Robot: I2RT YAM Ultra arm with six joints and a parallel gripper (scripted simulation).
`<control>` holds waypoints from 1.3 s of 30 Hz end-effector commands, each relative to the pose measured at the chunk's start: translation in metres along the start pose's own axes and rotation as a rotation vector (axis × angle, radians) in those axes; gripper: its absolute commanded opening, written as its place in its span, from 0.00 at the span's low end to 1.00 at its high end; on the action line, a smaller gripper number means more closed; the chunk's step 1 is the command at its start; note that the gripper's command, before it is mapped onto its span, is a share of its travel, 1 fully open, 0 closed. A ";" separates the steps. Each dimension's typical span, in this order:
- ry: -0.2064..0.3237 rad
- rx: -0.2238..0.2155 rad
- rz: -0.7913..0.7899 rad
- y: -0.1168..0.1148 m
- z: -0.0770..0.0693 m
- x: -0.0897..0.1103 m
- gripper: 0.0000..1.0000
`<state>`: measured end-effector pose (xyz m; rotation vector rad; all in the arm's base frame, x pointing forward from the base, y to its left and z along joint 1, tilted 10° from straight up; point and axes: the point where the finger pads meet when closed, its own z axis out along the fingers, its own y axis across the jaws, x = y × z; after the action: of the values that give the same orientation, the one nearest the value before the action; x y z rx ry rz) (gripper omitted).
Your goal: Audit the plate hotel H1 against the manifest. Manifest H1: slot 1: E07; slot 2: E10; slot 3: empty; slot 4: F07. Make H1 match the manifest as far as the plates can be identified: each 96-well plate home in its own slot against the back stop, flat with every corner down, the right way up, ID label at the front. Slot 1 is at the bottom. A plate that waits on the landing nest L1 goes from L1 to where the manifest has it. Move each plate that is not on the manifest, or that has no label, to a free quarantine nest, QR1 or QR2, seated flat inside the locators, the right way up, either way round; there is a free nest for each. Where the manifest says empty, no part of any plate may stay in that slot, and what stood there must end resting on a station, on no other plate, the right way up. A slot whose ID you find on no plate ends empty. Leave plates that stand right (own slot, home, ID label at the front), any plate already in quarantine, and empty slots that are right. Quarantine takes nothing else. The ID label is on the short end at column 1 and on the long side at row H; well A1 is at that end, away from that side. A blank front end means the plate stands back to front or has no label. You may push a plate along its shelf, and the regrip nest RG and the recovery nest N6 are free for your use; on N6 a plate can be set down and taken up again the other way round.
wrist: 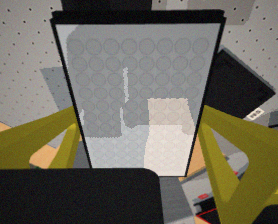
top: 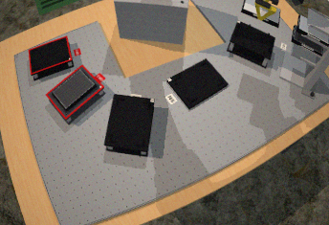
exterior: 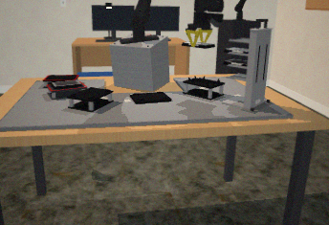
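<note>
My gripper (top: 266,11) is shut on a clear 96-well plate (top: 260,10) and holds it flat in the air, above and behind the raised black nest (top: 252,42) at the right. In the wrist view the plate (wrist: 137,95) fills the middle, with the yellow fingers on its two long sides. I see no ID label on it in any view. The plate hotel (top: 312,33) stands at the far right edge with plates on its shelves. In the side view the gripper (exterior: 200,37) hangs just left of the hotel rack (exterior: 237,49).
Two red-framed quarantine nests lie at the left: the far one (top: 49,55) is empty, the near one (top: 75,89) holds a grey plate. A black nest (top: 129,123) and a flat black pad (top: 198,82) lie mid-table. The arm's grey base block (top: 152,9) stands behind.
</note>
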<state>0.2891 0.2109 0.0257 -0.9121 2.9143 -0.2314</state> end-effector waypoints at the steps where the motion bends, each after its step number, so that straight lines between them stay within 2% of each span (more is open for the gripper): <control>1: -0.019 -0.002 0.051 0.014 -0.007 -0.009 0.86; 5: -0.031 -0.004 0.054 0.027 -0.012 -0.014 0.86; 7: -0.019 -0.001 0.051 0.034 -0.007 -0.014 0.86; 11: -0.019 -0.001 0.051 0.040 -0.007 -0.016 0.86; 12: -0.054 -0.009 0.058 0.042 -0.020 -0.020 0.86; 13: -0.051 -0.009 0.057 0.045 -0.019 -0.021 0.86; 14: -0.033 -0.004 0.054 0.048 -0.013 -0.019 0.86; 16: -0.043 -0.006 0.056 0.048 -0.013 -0.022 0.86; 17: -0.044 -0.007 0.060 0.048 -0.005 -0.025 0.86; 19: 0.000 0.004 0.066 0.042 0.012 -0.011 0.86; 22: -0.001 0.004 0.062 0.043 0.019 -0.011 0.86; 25: -0.048 -0.007 0.062 0.044 0.013 -0.024 0.86; 26: -0.030 -0.003 0.059 0.042 0.021 -0.019 0.86; 28: -0.030 -0.003 0.059 0.042 0.021 -0.019 0.86; 30: -0.001 0.003 0.048 0.045 0.035 -0.012 0.86; 34: 0.000 0.003 0.054 0.042 0.046 -0.013 0.86; 37: -0.040 -0.007 0.054 0.044 0.040 -0.022 0.86; 39: -0.013 -0.001 0.052 0.045 0.056 -0.019 0.86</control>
<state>0.2796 0.2462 -0.0310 -0.8303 2.9508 -0.2448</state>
